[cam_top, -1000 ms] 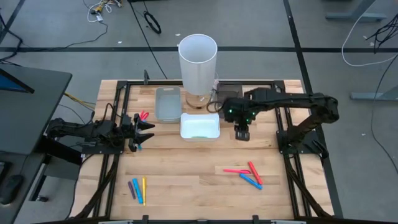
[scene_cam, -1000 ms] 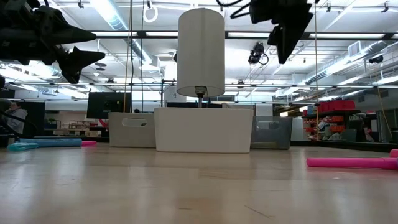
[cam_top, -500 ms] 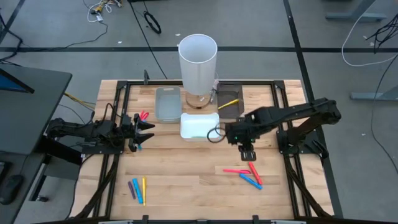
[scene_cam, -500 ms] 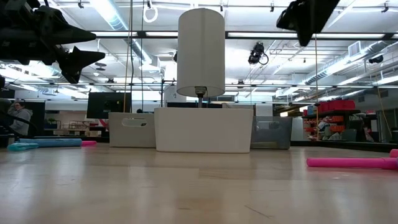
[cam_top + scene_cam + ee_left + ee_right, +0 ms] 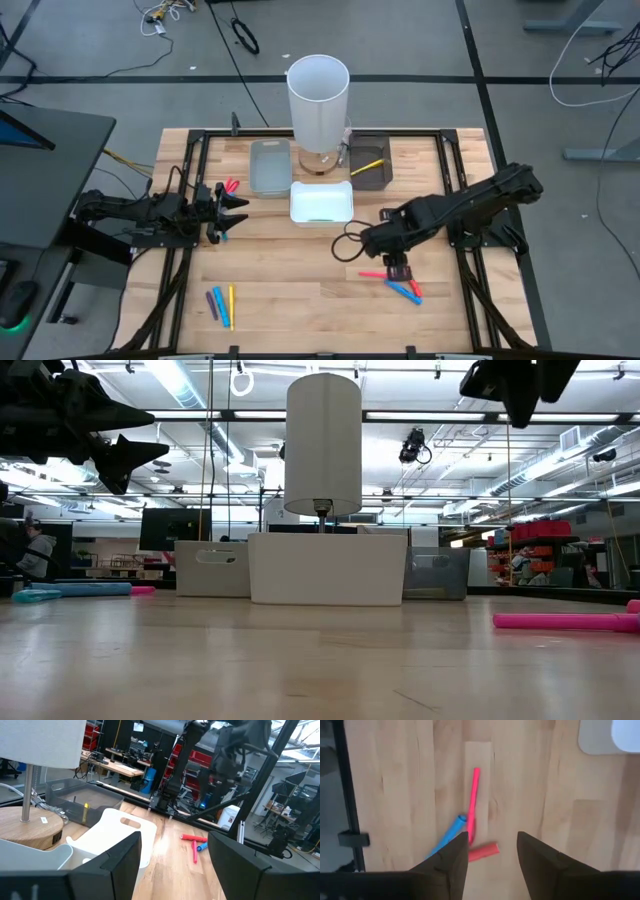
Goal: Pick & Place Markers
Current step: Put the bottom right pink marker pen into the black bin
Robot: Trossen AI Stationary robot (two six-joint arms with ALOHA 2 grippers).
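Three markers lie flat on the table at the near right: a pink one (image 5: 473,795), a blue one (image 5: 446,838) and a red one (image 5: 484,851). My right gripper (image 5: 398,268) hangs above them, pointing down, open and holding nothing (image 5: 492,855). Purple, blue and yellow markers (image 5: 222,304) lie near left. A yellow marker (image 5: 368,165) lies in the dark tray (image 5: 382,181). My left gripper (image 5: 232,208) waits open at the left, level, above red and blue markers (image 5: 230,186).
A tall white cylinder (image 5: 318,98) stands on a wooden base at the far middle. In front of it sits a white tray (image 5: 321,204), with a grey tray (image 5: 270,166) to its left. A black frame (image 5: 455,200) runs around the table.
My right gripper has swung from beside the white tray toward the table's near edge, rolling a little, and now hangs over the pink, red and blue markers. Its arm no longer covers the dark tray, so the yellow marker shows. No marker has moved.
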